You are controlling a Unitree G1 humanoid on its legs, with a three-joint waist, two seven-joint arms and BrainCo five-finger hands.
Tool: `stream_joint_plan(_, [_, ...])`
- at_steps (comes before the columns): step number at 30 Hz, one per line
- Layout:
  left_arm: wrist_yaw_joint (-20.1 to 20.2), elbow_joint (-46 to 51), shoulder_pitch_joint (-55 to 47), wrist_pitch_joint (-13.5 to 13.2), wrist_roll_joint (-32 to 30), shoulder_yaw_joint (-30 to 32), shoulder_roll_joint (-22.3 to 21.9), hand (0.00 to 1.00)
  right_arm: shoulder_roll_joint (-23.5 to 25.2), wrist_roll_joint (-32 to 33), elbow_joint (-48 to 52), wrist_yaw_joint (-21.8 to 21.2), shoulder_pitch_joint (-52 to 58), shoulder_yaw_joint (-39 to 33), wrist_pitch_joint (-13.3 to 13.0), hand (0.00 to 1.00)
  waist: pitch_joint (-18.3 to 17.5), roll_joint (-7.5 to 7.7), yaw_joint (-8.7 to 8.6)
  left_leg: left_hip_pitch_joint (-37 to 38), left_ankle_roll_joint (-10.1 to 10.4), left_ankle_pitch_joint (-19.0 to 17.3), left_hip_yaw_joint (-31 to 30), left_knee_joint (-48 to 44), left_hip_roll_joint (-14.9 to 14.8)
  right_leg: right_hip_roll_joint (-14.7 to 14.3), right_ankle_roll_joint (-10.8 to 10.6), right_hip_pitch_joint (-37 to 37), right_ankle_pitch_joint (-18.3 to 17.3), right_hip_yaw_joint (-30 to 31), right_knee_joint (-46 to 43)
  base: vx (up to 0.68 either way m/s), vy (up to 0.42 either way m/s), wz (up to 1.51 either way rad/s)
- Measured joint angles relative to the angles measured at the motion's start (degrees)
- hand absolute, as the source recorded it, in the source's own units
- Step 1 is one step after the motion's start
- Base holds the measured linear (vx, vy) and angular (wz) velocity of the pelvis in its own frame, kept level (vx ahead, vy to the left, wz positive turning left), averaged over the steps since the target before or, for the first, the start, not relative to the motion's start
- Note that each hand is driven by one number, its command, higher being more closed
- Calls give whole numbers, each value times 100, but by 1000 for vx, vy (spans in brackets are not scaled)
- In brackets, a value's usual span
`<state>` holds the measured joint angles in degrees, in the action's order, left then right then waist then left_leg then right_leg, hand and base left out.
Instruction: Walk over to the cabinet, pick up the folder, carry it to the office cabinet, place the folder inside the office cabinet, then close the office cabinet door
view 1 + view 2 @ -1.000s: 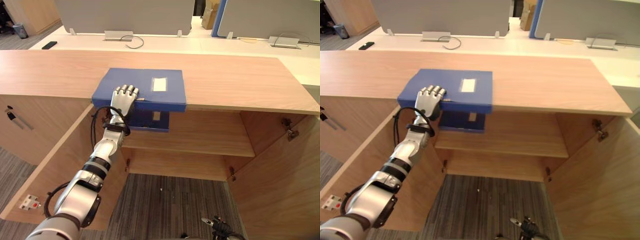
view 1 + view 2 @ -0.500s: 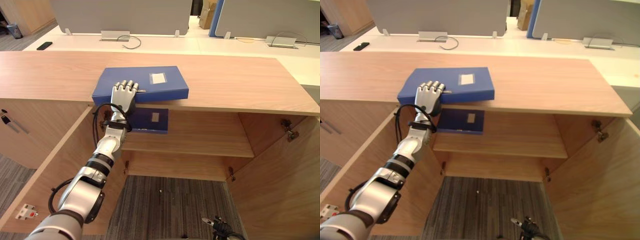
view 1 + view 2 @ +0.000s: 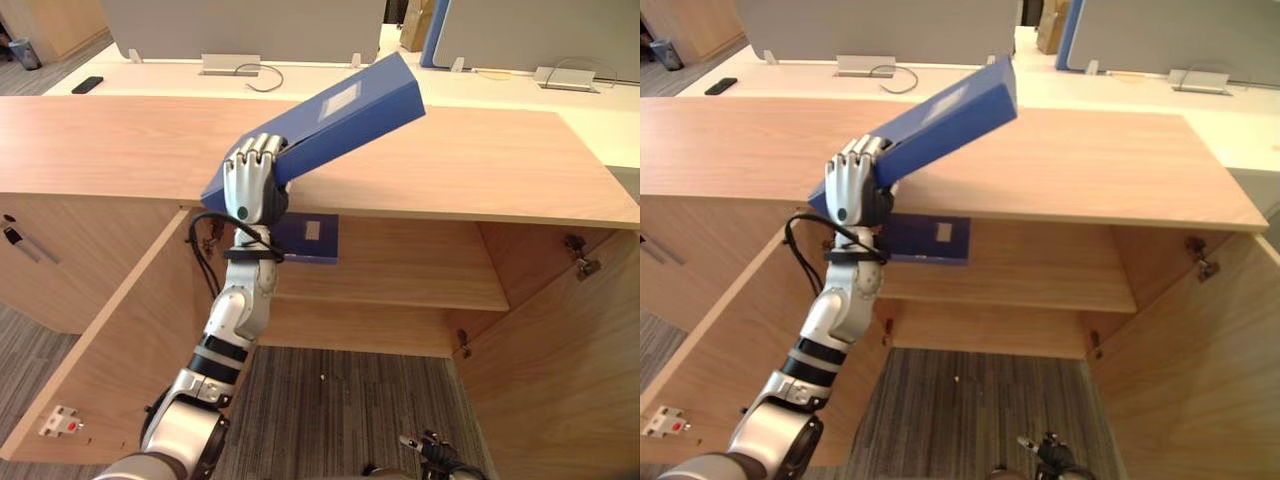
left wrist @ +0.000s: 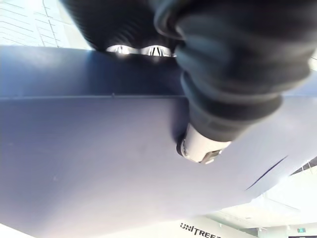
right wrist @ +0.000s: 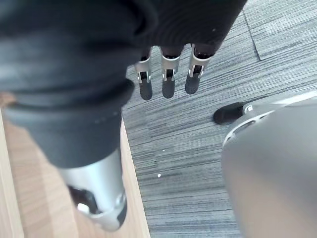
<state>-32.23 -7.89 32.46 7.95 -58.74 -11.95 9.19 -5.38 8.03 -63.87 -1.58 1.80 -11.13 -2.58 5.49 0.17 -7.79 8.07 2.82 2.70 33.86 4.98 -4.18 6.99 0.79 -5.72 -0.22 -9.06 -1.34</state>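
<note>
Pick-up under way: the left hand (image 3: 252,182) grips the blue folder (image 3: 345,108), tilted up off the tabletop (image 3: 480,170); shelving it in the open office cabinet (image 3: 400,268) and closing the door (image 3: 110,340) remain.

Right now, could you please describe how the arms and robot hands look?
The left arm is silver-grey with black bands at its joints; the left robot hand has silver fingers and a dark ribbed cover. The right robot hand shows silver, dark-tipped fingers under the same cover.
</note>
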Motion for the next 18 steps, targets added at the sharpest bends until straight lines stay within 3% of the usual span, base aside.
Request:
stream_joint_plan(6, [-11,137,-41,54,5,161,-28,100,-31,-2,88,0,128,1,-7,0,-36,-108,60,-74,-34,33,-17,29,12,6,-204,82,-13,8,-5,-68,-59,-3])
stream_joint_plan(11, [-27,344,-194,37,48,162,-219,100,-108,-3,149,3,151,67,-3,0,-55,-220,63,-127,-46,126,-65,32,2,-3,-225,119,-10,9,-5,-36,-52,2])
stream_joint_plan(13, [-26,767,-318,40,125,146,-325,100,-123,25,777,14,370,362,14,0,-67,-242,62,-238,-54,166,-79,33,-2,-6,-237,229,-2,12,-8,-45,-51,2])
stream_joint_plan(15, [-28,1536,-561,-10,365,98,-452,100,-116,248,2067,14,781,577,14,0,-59,-277,41,-313,-78,214,-66,31,14,-27,-301,309,39,4,-10,-36,-48,-4])
stream_joint_plan(18, [-23,2494,-939,-636,1204,-1,-558,100,-91,573,3951,16,1354,484,-108,0,-99,-342,-10,-293,-83,238,-36,29,-2,-44,-308,335,45,20,-53,-39,-44,-6])
